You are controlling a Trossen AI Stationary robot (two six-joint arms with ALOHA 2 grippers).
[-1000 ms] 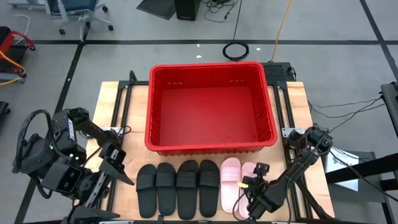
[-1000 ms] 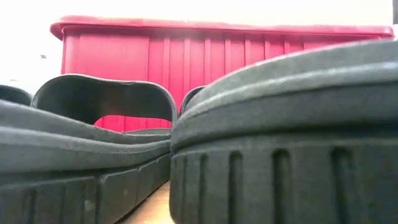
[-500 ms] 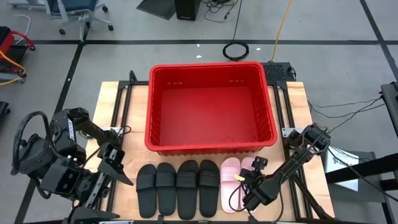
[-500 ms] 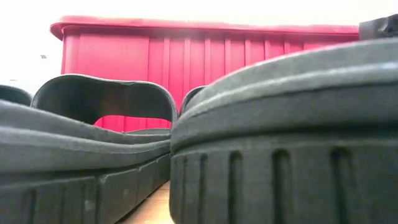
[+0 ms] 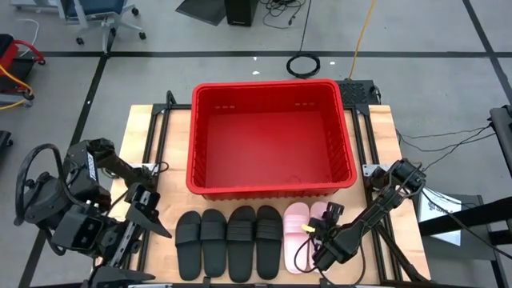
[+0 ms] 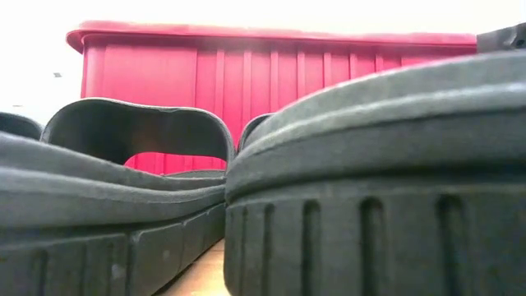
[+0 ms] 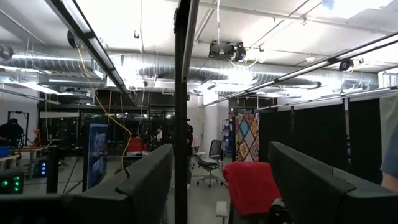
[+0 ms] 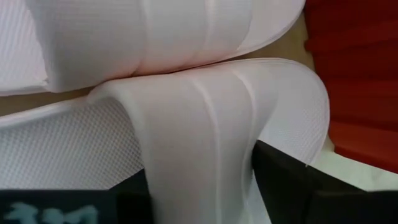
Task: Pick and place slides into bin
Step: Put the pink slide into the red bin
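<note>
The right gripper (image 5: 330, 214) is sitting down on the outer pink slide (image 5: 322, 232) at the near right of the bench (image 5: 160, 128), and the right wrist view is showing its fingers (image 8: 292, 180) straddling that slide's strap, one dark pad pressing against the strap's edge while the other is mostly hidden under the pale fabric; they are looking narrowed around it, though whether the grip is firm is not something these pictures are settling. The risk here is a thin purchase: the strap is soft and curved, so the fingers could be sliding off as the arm lifts, or the sole could be dragging against the neighbouring pink slide (image 5: 295, 232), which is lying touching it, and nudging the tidy row. The bin (image 5: 272, 192) is standing just behind the row, so a low carry could be clipping its thick front rim. The left gripper (image 5: 148, 210) is waiting at the left of the bench beside the row, its fingers spread wide and holding nothing, as the left wrist view is confirming with only the room beyond between them. The high view is giving the whole layout, four black slides (image 5: 229, 242) and two pink in a line; the low view is filling up with black soles and the bin's red wall, missing the pink pair altogether.
</note>
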